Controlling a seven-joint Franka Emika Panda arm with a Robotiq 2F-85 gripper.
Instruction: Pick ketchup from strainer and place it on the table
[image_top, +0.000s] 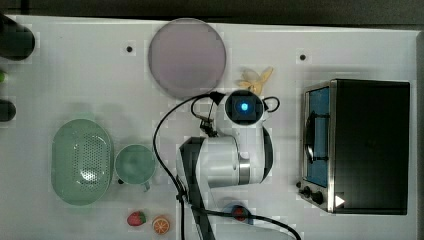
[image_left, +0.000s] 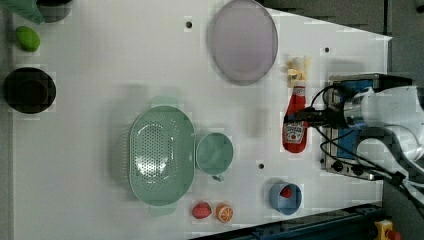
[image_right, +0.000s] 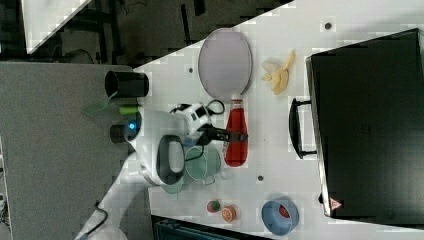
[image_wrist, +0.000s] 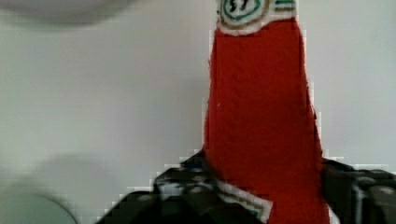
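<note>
I've got the ketchup (image_left: 295, 121) lying out on the table (image_left: 100, 75) between the plate (image_left: 243, 41) and the blue bowl (image_left: 285, 198), well clear of the empty strainer (image_left: 161, 155), my gripper (image_right: 239, 136) straddling its middle, though whether the jaws have let go I can't tell.
</note>
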